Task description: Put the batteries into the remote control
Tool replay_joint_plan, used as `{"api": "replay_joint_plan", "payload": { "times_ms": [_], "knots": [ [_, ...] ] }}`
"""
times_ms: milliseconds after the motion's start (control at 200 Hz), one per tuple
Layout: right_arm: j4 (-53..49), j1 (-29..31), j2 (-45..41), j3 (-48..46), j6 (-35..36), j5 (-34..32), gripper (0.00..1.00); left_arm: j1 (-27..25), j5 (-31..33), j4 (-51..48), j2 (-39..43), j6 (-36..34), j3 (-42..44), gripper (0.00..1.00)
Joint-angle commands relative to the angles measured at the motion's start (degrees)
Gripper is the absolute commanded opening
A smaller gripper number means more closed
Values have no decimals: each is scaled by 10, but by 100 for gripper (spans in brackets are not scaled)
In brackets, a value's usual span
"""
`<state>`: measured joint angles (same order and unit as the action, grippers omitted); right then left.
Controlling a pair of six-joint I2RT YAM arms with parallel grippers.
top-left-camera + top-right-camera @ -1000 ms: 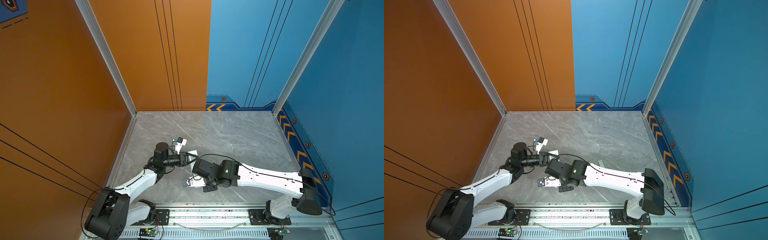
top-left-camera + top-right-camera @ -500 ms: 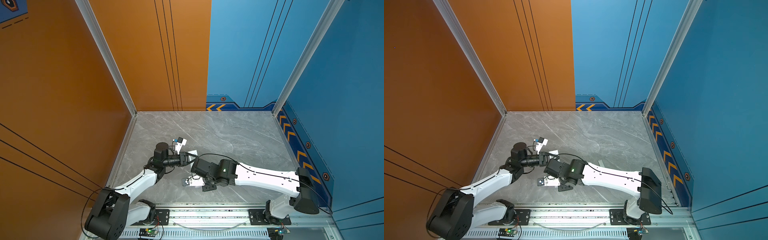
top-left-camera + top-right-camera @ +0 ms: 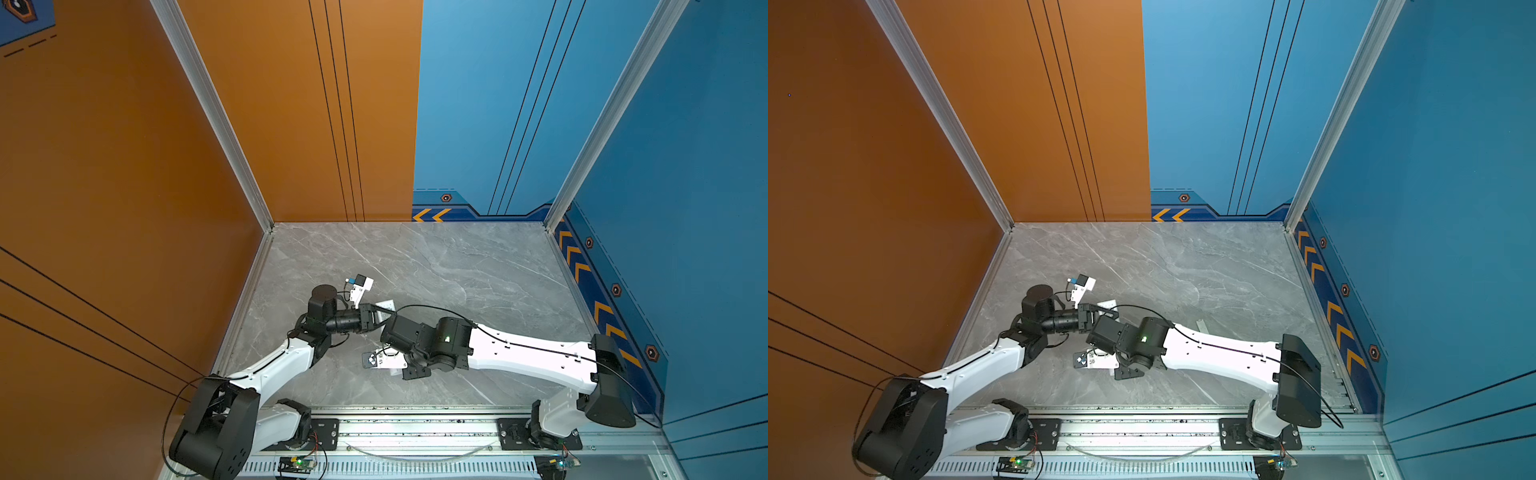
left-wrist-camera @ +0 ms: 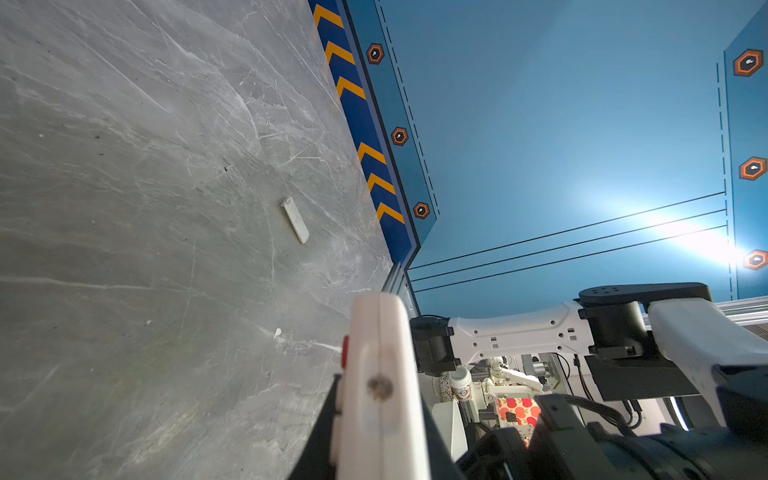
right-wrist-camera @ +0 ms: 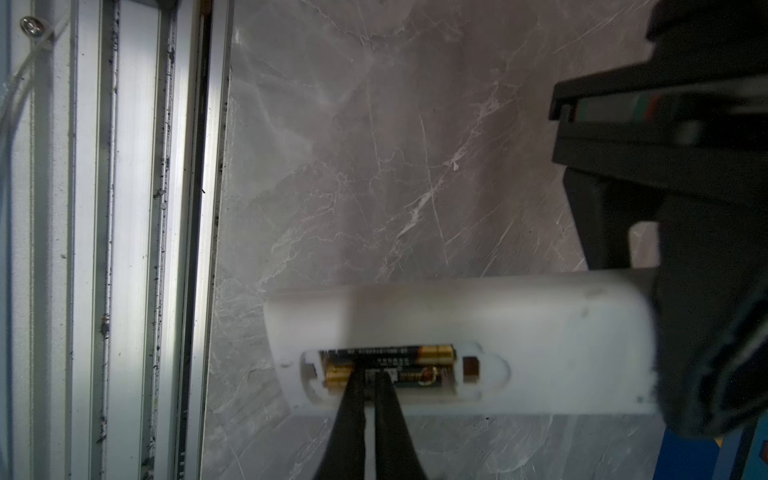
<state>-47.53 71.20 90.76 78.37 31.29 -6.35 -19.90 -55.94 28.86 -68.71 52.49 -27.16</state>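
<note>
Grey marbled tabletop (image 3: 415, 266) fills the cell floor, edged at the near side by an aluminium rail (image 3: 415, 428) that carries both arm bases; from there the two arms reach inward and meet over the near-left part of the table. In both top views the left gripper (image 3: 376, 318) points toward the right arm with the white remote control (image 3: 386, 304) showing at its tips; the left wrist view shows that remote (image 4: 380, 386) end-on, clamped between the dark jaws, a red button on the side that faces the table. The right wrist view shows its plain back with the recess uncovered; two black, gold-ended batteries (image 5: 395, 354) lie side by side inside. The right gripper (image 5: 370, 376) has its slim black fingers (image 5: 351, 399) drawn together, a hairline gap between them, tips resting on the battery nearer that gripper; whether that one sits fully home I cannot tell. Close beside the right forearm, as seen from above, a small white battery cover (image 4: 296, 220) lies flat on the marble; beyond it rise the blue wall (image 3: 498, 104) and the orange wall (image 3: 291, 104).
</note>
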Motion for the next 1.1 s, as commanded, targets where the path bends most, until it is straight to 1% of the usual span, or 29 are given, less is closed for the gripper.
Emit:
{"api": "replay_joint_plan", "payload": {
  "times_ms": [0,616,966,1096],
  "knots": [
    [-7,-7,7,11,-10,-27,7,-3,-26,5,9,10,-17,0],
    [-7,-4,2,11,-13,-29,8,-3,-24,6,17,10,-15,0],
    [0,9,-34,21,-39,-50,20,-1,-17,6,19,10,-14,0],
    [8,13,-57,16,-56,-50,23,0,-13,6,21,11,-12,0]
  ]
}}
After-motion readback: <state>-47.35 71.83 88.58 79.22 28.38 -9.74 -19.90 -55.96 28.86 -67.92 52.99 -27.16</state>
